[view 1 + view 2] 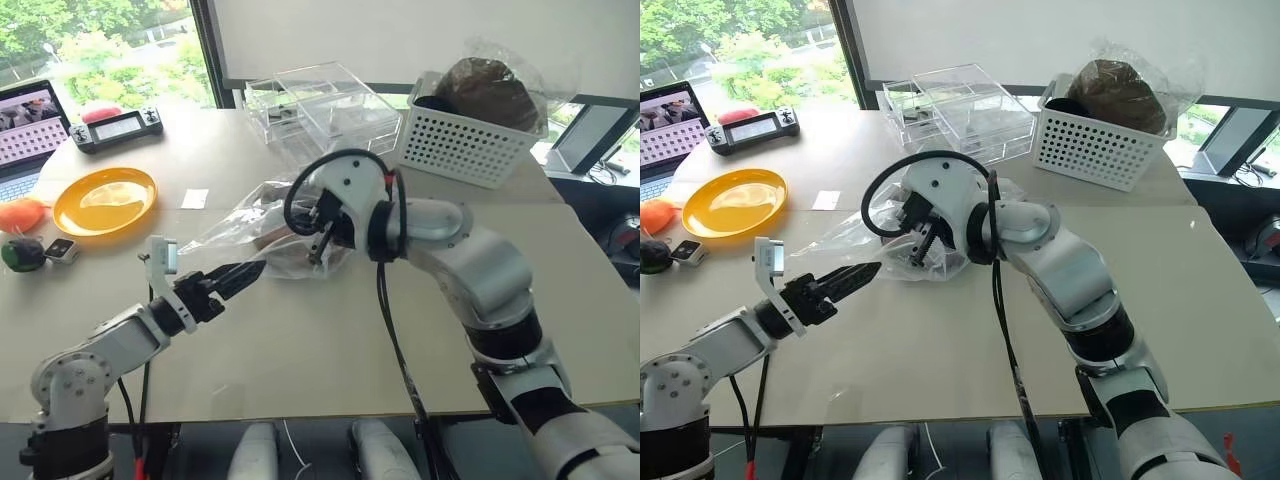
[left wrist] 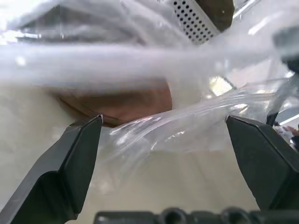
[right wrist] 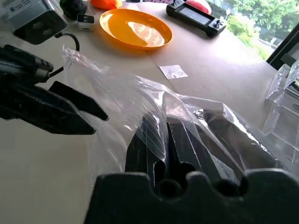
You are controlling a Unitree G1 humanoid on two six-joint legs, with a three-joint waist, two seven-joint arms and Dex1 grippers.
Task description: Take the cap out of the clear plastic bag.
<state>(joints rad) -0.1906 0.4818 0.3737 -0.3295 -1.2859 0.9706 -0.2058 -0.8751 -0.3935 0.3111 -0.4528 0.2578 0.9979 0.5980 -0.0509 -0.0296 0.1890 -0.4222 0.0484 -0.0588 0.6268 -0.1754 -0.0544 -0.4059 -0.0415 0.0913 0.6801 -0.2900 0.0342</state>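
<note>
Beige table [image 1: 300, 350] by a window: right tool [image 1: 318, 243] pinches clear plastic bag [image 1: 235, 222], left tool [image 1: 245, 272] spread.

My head pair looks down and forward over the table [image 1: 560, 300], both eyes sharing the clear plastic bag [image 1: 235, 225] mid-table and the orange plate [image 1: 105, 200] beyond it. My left wrist camera sits right against that bag; the right wrist camera looks across it toward the plate.
</note>
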